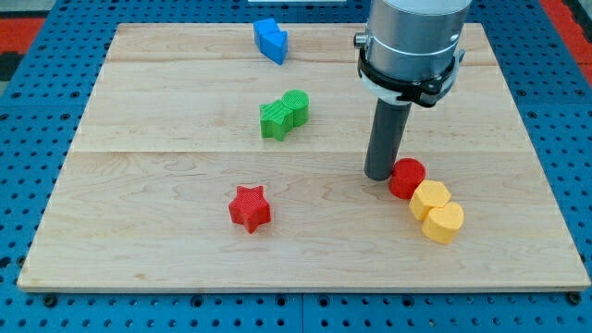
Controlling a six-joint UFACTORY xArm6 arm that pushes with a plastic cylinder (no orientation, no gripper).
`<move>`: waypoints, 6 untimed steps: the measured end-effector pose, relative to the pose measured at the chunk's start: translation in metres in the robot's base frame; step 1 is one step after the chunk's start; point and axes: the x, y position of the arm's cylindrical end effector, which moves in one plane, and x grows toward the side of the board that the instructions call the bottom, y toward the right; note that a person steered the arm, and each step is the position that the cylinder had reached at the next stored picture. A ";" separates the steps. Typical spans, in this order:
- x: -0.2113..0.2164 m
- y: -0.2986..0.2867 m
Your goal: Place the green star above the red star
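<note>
Camera view shows a wooden board [166,250] on a blue table with holes [28,37]. A green star can be made out. It sits near the middle of the board, touching a green round block. The red star [250,207] lies below it, a little toward the view's left, well apart from it.

My tip [380,176] stands on the board at the view's right, far from both. It has no jaws, so nothing is held. It sits just beside a red round block [407,178], maybe touching it. Two yellow blocks [430,199] [444,222] follow, close together. A blue block [270,40] rests near the view's top. The arm's top is cut off.
</note>
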 end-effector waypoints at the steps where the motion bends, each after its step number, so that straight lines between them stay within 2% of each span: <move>1: 0.000 0.020; 2: 0.000 0.039; 3: 0.000 0.029; 5: -0.091 -0.090; 6: -0.041 -0.186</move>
